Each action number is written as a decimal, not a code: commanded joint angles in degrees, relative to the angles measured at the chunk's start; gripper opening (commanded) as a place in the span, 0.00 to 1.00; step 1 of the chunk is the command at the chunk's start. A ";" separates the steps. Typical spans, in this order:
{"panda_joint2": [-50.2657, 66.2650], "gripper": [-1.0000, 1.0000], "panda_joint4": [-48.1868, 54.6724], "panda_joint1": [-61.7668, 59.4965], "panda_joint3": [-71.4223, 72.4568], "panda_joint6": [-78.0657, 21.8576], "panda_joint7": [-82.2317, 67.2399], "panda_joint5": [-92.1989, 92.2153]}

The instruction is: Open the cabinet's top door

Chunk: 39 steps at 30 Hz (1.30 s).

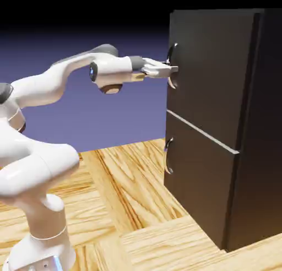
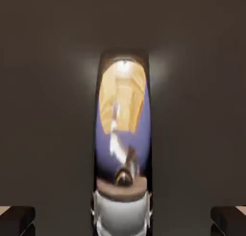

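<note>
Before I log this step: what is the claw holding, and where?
Nothing; the claw is open around the top door's handle, near its middle.

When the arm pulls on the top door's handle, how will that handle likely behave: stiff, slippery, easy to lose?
The top handle is slim, curved, mirror-bright metal, so probably stiff yet slippery. The gripper sits open around its middle; shutting there may limit sliding. The top door is a large flat panel, closed, so it will likely swing, not flex.

We see glossy white arm [image 1: 38, 154], rounded bulky links, dark grey joint bands; blue-lit cap at wrist, tan disc beneath; gripper [image 1: 172, 69] with pale metallic fingers.
</note>
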 commanded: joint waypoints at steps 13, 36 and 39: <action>-20.85 0.00 -22.75 7.54 -13.95 -32.45 0.04 1.12; -16.28 0.00 -38.15 2.25 -58.27 -77.64 -18.13 -26.53; -10.91 0.00 -36.83 2.07 -64.50 -81.89 -22.05 -32.65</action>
